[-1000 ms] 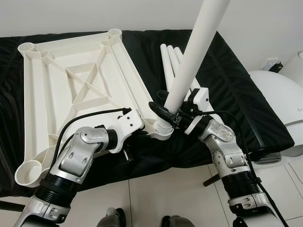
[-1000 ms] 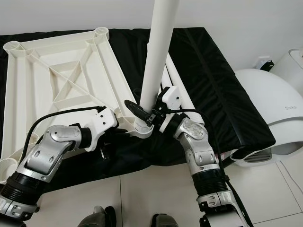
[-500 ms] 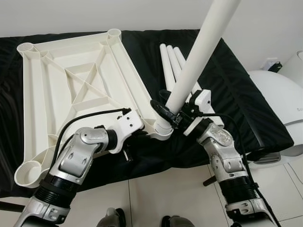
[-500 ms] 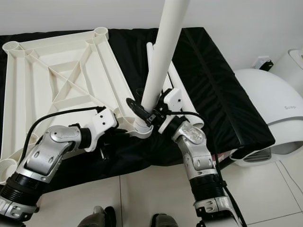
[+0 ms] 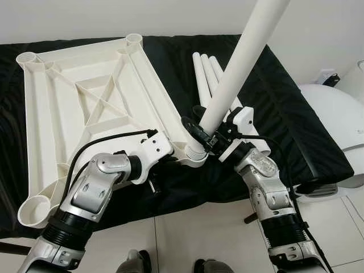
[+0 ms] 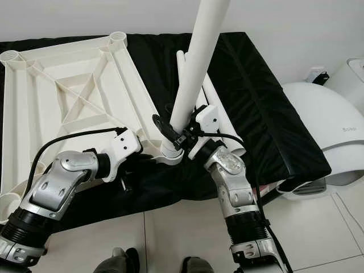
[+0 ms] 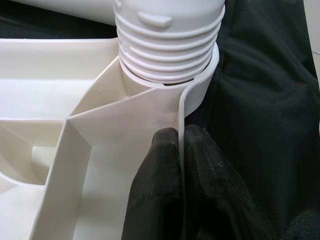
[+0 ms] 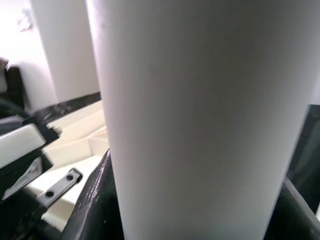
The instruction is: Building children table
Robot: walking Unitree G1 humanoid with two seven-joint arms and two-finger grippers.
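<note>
A white plastic tabletop (image 5: 85, 108) lies upside down on a black cloth, ribs up, with round sockets at its corners. A long white table leg (image 5: 239, 68) stands tilted in the near right corner socket (image 5: 195, 154), its threaded end (image 7: 170, 45) seated there. My right gripper (image 5: 206, 136) is shut on the leg just above the socket. My left gripper (image 7: 181, 150) is shut on the tabletop's rim right beside that socket, one finger on each side of the thin wall.
Three more white legs (image 5: 207, 77) lie side by side on the black cloth (image 5: 284, 96) behind the right arm. A white rounded appliance (image 5: 335, 114) stands at the right. Pale floor tiles (image 5: 187, 233) run along the cloth's near edge.
The leg has leaned a little further right at its top. My right wrist has shifted slightly with it. The left gripper stays on the rim.
</note>
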